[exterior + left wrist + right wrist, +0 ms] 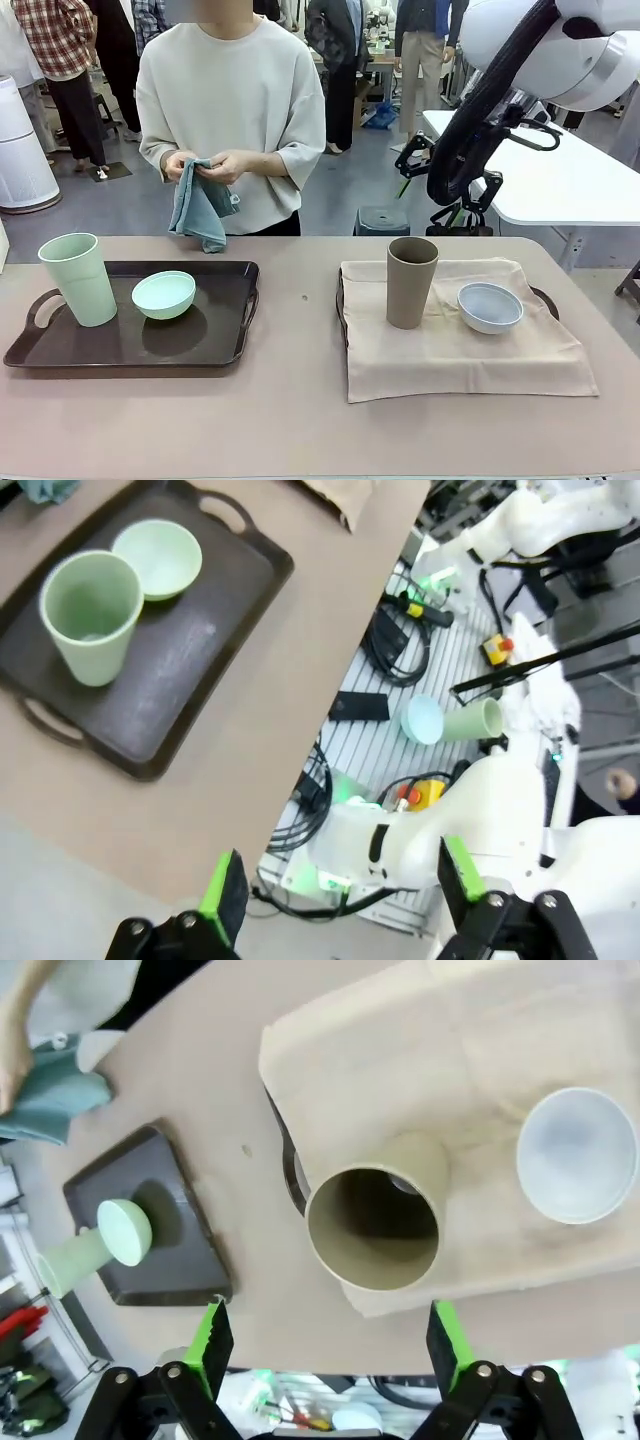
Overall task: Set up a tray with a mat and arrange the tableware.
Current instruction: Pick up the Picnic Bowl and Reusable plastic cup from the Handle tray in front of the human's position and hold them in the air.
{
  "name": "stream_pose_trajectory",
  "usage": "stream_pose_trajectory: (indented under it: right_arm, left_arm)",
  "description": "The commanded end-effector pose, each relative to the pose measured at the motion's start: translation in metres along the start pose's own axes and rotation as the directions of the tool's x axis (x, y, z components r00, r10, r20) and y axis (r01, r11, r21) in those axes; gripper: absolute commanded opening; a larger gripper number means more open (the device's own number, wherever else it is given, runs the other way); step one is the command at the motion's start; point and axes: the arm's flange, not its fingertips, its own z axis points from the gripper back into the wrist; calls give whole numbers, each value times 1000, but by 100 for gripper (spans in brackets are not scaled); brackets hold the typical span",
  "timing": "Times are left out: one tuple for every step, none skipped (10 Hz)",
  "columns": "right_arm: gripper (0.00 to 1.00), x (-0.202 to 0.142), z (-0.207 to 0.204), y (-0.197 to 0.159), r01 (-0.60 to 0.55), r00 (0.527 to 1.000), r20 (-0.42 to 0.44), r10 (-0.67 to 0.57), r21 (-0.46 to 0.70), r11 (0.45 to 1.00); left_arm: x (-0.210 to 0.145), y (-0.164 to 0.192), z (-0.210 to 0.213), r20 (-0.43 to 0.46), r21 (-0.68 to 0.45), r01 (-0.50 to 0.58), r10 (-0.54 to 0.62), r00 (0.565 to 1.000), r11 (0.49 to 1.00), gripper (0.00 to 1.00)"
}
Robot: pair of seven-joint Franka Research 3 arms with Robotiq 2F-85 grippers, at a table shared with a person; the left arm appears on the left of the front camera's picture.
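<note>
On the left, a dark tray [215, 352] carries the pale green cup [80, 280] and the mint green bowl [164, 294]. To the right, a beige mat [450, 360] covers a second tray [546, 298], with the tan-brown cup [411, 282] and the pale bluish-white bowl [490, 306] standing on it. My right gripper [328, 1360] hangs open high above the tan-brown cup [372, 1225] and the pale bowl [578, 1155], holding nothing. My left gripper [345, 890] is open over the table's near edge, away from the pale green cup [90, 610] and mint bowl [160, 555].
A person stands at the far side and holds a teal cloth [203, 210] in both hands. My right arm [560, 50] reaches in high at the upper right. Bare tabletop [300, 300] lies between the trays. A white table [580, 180] stands behind on the right.
</note>
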Motion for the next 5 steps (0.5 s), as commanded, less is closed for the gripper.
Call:
stream_pose_trajectory:
  right_arm:
    - [100, -14, 3, -3, -12, 1000, 4, 12, -24, 1000]
    - [100, -14, 3, -3, -12, 1000, 4, 12, -24, 1000]
    - [100, -14, 3, -3, -12, 1000, 4, 12, -24, 1000]
    - [100, -14, 3, -3, -12, 1000, 4, 12, -24, 1000]
    - [100, -11, 5, 2, -16, 1000, -1, 16, 0, 1000]
  left_arm:
    - [1, -3, 1, -2, 6, 8, -8, 1000, 1000, 100]
    - [1, -3, 1, -2, 6, 8, -8, 1000, 1000, 100]
    - [1, -3, 1, -2, 6, 8, -8, 1000, 1000, 100]
    - [1, -3, 1, -2, 6, 8, -8, 1000, 1000, 100]
    - [0, 0, 0, 0, 0, 1, -1, 1000, 1000, 100]
